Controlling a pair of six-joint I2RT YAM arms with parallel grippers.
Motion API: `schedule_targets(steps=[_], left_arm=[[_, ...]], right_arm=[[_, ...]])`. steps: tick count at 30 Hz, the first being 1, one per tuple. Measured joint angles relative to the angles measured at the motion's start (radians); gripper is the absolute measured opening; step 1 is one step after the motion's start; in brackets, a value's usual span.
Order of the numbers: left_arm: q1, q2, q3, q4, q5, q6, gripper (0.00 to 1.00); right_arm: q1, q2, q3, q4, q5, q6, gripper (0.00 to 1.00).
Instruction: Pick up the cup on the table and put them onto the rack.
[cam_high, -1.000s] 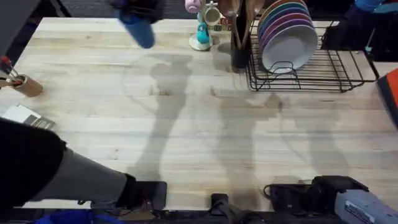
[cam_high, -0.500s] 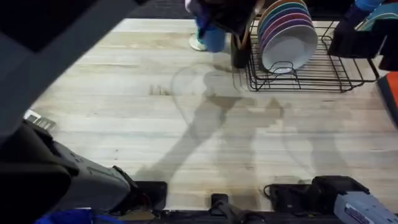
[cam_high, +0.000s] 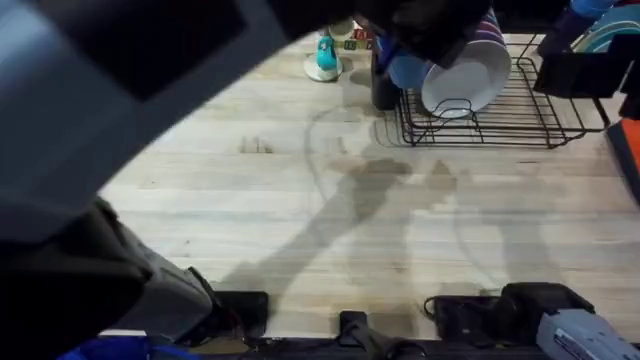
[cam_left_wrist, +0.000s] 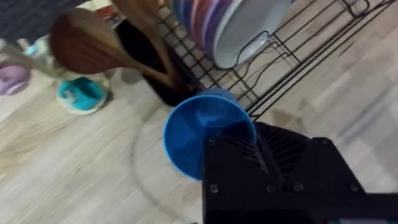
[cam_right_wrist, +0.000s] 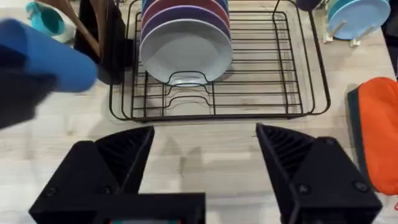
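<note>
The left gripper (cam_left_wrist: 214, 146) is pinching the cup (cam_left_wrist: 202, 140) and carrying it airborne, just short of the rack (cam_left_wrist: 280, 68) — I would be lifting it clear over the near wire and setting it beside the plates (cam_left_wrist: 230, 25). The right gripper (cam_right_wrist: 205, 162) is waiting spread.

The left arm stretches toward the tabletop's far edge, its gripper (cam_left_wrist: 249, 155) clamped; the right gripper (cam_right_wrist: 205, 155) gapes wide.
</note>
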Motion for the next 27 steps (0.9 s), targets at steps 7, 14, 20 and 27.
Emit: schedule_targets(steps=[7,14,20,27], left_arm=[[-0.041,0.086,0.000,0.056,0.013,0.000,0.041],[-0.073,0.153,0.000,0.101,0.052,0.000,0.040],[-0.077,0.188,0.000,0.124,0.057,0.000,0.041],[-0.077,0.237,0.000,0.146,0.038,0.004,0.041]], right_arm=[[0.000,0.000,0.000,-0.010,0.002,-0.003,0.996],[0.000,0.000,0.000,-0.085,0.002,-0.003,0.996],[0.000,0.000,0.000,-0.089,0.002,-0.003,0.996],[0.000,0.000,0.000,-0.089,0.002,-0.003,0.996]])
